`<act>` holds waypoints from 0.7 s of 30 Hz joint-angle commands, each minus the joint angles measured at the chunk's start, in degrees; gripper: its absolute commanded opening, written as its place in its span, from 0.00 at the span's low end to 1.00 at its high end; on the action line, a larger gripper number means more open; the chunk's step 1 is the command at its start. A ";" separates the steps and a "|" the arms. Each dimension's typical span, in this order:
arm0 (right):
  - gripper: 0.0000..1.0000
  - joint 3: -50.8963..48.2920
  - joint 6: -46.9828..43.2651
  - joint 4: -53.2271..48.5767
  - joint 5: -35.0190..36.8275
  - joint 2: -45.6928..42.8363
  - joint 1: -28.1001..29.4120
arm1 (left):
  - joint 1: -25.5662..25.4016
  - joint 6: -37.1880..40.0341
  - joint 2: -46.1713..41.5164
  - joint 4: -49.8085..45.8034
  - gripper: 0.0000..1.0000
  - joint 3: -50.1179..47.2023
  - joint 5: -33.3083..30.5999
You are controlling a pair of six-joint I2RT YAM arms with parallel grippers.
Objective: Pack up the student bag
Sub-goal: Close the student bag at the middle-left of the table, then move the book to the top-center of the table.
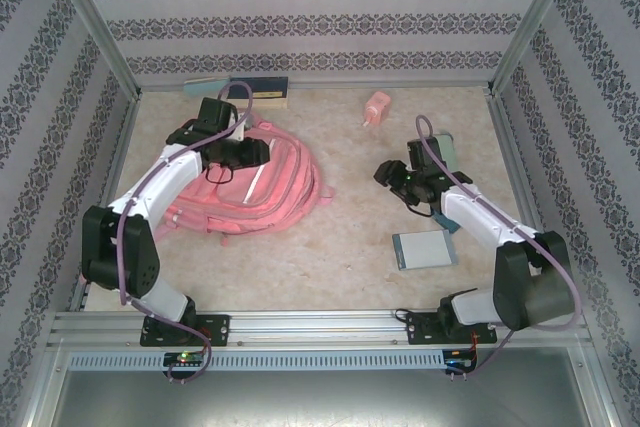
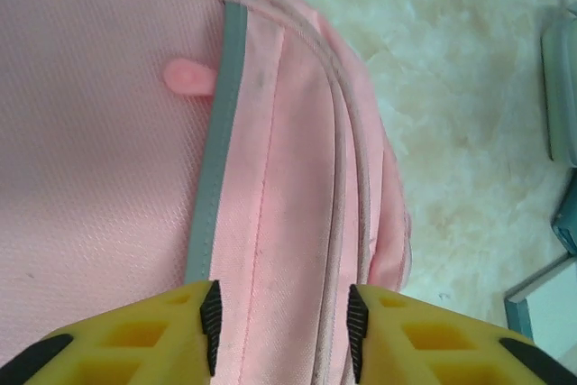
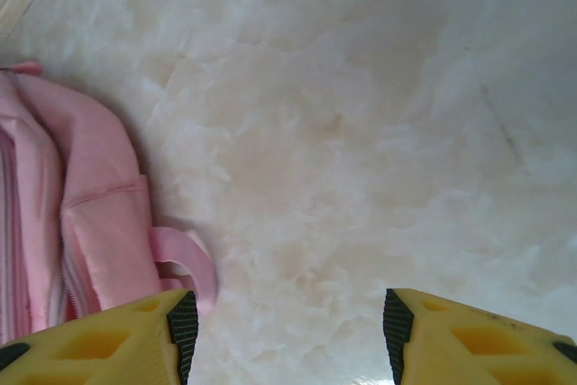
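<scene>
The student bag (image 1: pixel 262 192), a soft pink backpack, lies flat on the left half of the table. My left gripper (image 1: pixel 252 153) hovers over its upper part. In the left wrist view that gripper (image 2: pixel 281 331) is open, and pink fabric with a grey trim strip (image 2: pixel 213 178) and a pink zip pull (image 2: pixel 187 77) lies below the jaws, ungripped. My right gripper (image 1: pixel 392 173) is to the right of the bag, over bare table. It (image 3: pixel 288 335) is open with nothing between its fingers; the bag's side (image 3: pixel 90 223) and a strap loop (image 3: pixel 187 263) lie at its left.
A grey-blue book (image 1: pixel 423 249) lies flat near the right arm. Another book (image 1: pixel 441 150) sits partly under that arm. Books (image 1: pixel 245 90) lean along the back wall, and a small pink object (image 1: pixel 376 107) stands at the back centre. Metal frame rails border the table.
</scene>
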 commanded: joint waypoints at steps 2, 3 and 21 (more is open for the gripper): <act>0.58 3.21 -1.26 0.47 -0.83 1.06 1.17 | 0.18 -1.30 5.29 -1.18 0.43 8.95 -6.62; 0.58 3.55 -1.35 0.35 -0.97 1.17 1.18 | 0.31 -1.71 7.09 -0.77 0.43 10.93 -7.27; 0.58 10.90 -0.07 -1.45 -3.25 0.87 4.27 | 3.63 -25.60 46.27 22.32 0.40 45.91 -12.32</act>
